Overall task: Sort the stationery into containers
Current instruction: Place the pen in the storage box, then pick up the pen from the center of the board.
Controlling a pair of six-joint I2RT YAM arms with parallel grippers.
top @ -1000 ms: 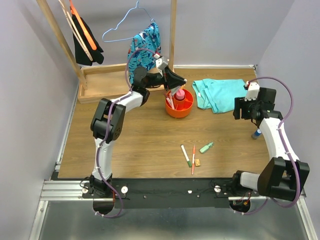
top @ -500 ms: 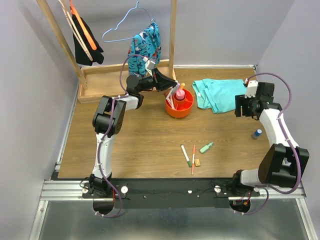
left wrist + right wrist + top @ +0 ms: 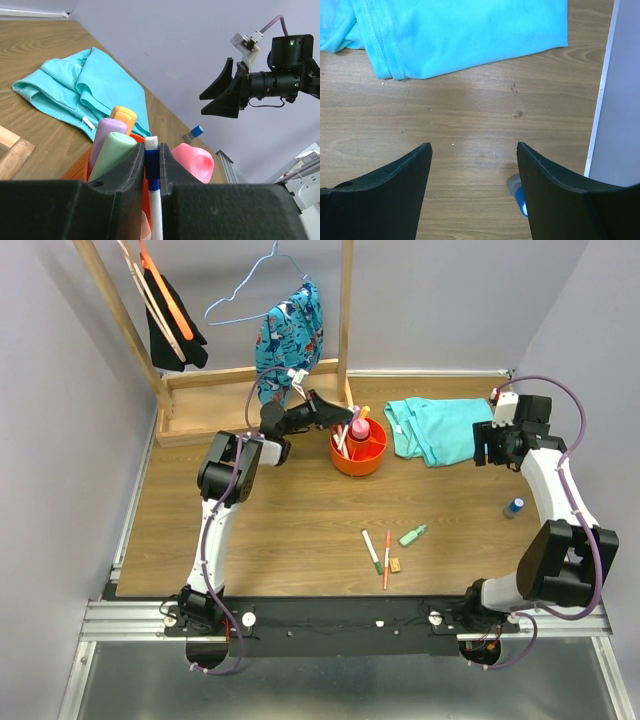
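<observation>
The left end effector (image 3: pixel 336 418) is in the upper middle of the top view, right at the upper left rim of the orange-red bowl (image 3: pixel 357 468). Its two fingers are pressed together on a thin white pen (image 3: pixel 155 212) with a blue band near its top. In the left wrist view this pen stands almost upright between the fingers. Behind it in that view stand a pale green highlighter (image 3: pixel 112 152), a lilac highlighter (image 3: pixel 103 134) and an orange-capped one (image 3: pixel 124 115), and to the right of the pen is the pink bottle (image 3: pixel 193 162). They are in the bowl, but in which compartment I cannot tell. The right end effector (image 3: pixel 472 147) is at the right side of the top view, its fingers wide apart with nothing between them, above bare table (image 3: pixel 470 110) just below the edge of a turquoise cloth (image 3: pixel 460 30). A small blue-capped item (image 3: pixel 518 194) is on the table near the finger at the right of that frame. In the lower middle of the top view four things lie on the table, well apart from the bowl: a green-capped pen (image 3: pixel 372 551), a thin orange pen (image 3: pixel 386 560), a loose green highlighter (image 3: pixel 412 535) and a tiny tan eraser (image 3: pixel 396 564) just beside the orange pen.
</observation>
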